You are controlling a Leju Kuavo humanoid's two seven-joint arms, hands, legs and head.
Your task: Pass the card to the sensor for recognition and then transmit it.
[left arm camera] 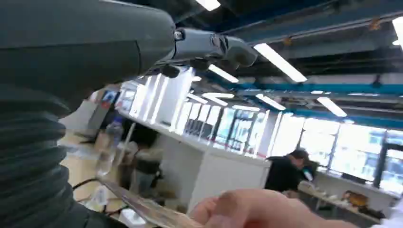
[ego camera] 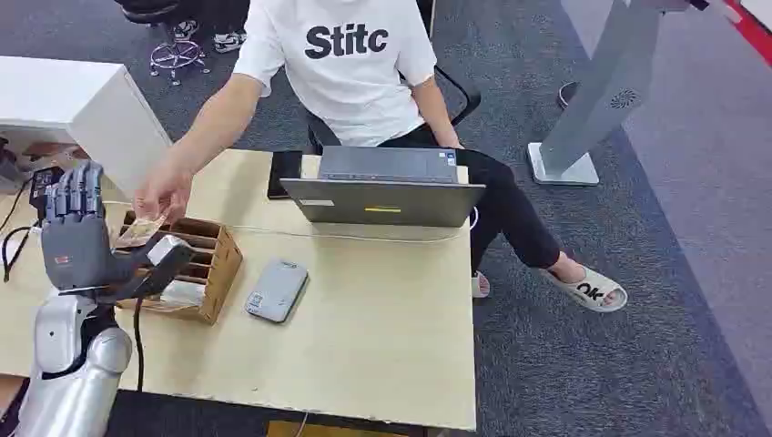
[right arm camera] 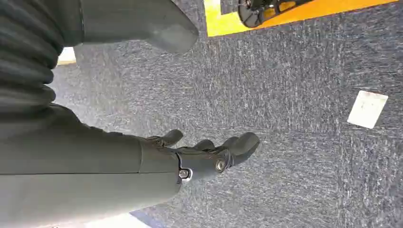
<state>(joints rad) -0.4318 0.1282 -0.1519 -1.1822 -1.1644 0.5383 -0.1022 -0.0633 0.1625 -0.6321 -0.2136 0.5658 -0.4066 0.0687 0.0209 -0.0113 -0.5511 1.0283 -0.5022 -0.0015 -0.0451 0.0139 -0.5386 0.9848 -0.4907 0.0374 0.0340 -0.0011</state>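
Note:
My left hand is raised over the table's left side, fingers straight up and apart, thumb out toward the wooden box. A person's hand holds a pale card right beside my palm; I cannot tell if the card touches my hand. In the left wrist view the card shows edge-on, pinched by the person's fingers, while my fingers stay stretched out away from it. The grey sensor pad lies flat on the table, right of the box. My right hand hangs over the carpet, fingers loosely curved, holding nothing.
A slotted wooden box stands just right of my left hand. A laptop and a dark phone sit at the table's far edge. The person in a white shirt sits behind it. A white cabinet is at far left.

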